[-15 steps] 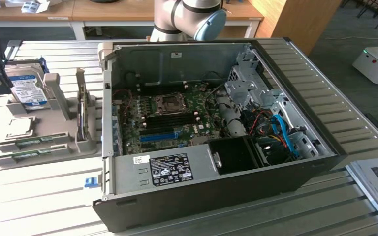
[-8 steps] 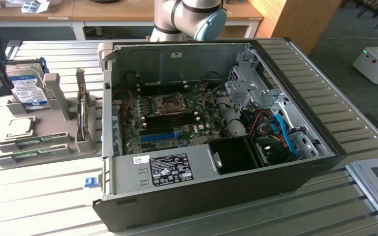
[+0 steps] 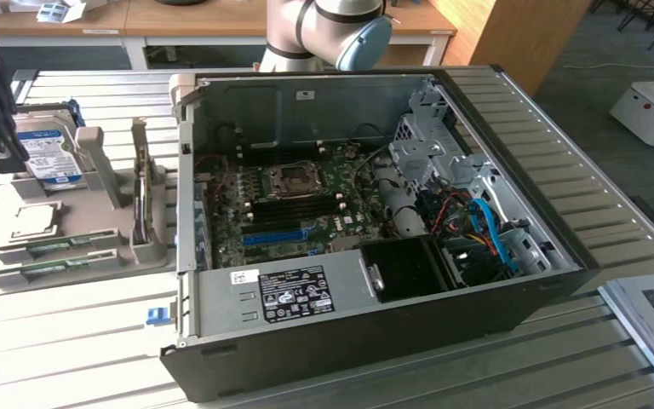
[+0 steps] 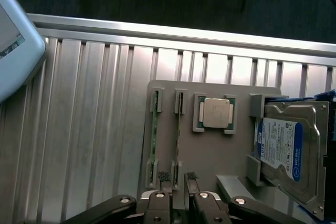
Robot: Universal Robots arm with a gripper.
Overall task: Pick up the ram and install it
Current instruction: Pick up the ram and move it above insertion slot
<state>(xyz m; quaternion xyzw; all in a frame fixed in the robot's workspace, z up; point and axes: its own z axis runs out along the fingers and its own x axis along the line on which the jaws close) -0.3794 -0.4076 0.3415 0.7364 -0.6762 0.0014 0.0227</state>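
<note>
Standing on edge in a slot of the grey holder (image 4: 210, 156), the ram (image 4: 179, 129) has a second green stick (image 4: 154, 135) just beside it on one side and a processor chip (image 4: 216, 113) on the other. A hard drive (image 4: 286, 148) stands further along. The end effector (image 4: 177, 177) hangs over one end of the ram, fingers slightly apart, straddling its line and gripping nothing. Open ribbed bench (image 4: 89, 129) stretches beyond the second stick, and the computer case (image 3: 361, 213) sits close by.

Seen from the exterior view, the tray (image 3: 119, 184) lies at nine o'clock of the computer case (image 3: 418, 341). On the tray, the hard drive (image 3: 48, 153) is at twelve and the ram sticks (image 3: 60, 247) are at six.
</note>
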